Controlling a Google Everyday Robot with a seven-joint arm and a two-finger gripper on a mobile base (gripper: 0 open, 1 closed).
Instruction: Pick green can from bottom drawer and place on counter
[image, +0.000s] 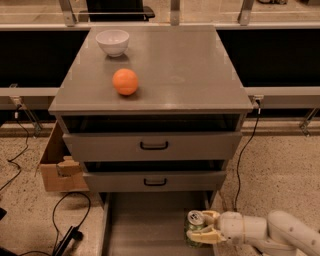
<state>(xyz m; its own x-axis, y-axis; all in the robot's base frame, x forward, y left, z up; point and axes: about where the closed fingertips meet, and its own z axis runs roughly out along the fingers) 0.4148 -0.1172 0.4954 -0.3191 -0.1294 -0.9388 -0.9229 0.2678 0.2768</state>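
Note:
The green can (193, 229), with a silver top and pull tab, is held upright above the right side of the open bottom drawer (145, 225). My gripper (202, 226) reaches in from the lower right and its pale fingers are closed around the can. The counter (175, 65) is the grey cabinet top above, holding other objects. The white arm (270, 232) extends off toward the lower right.
An orange ball (125, 81) and a white bowl (112, 42) sit on the counter's left half. Two upper drawers with black handles (154, 145) stand slightly open. A cardboard box (57, 162) and cables lie on the floor at left.

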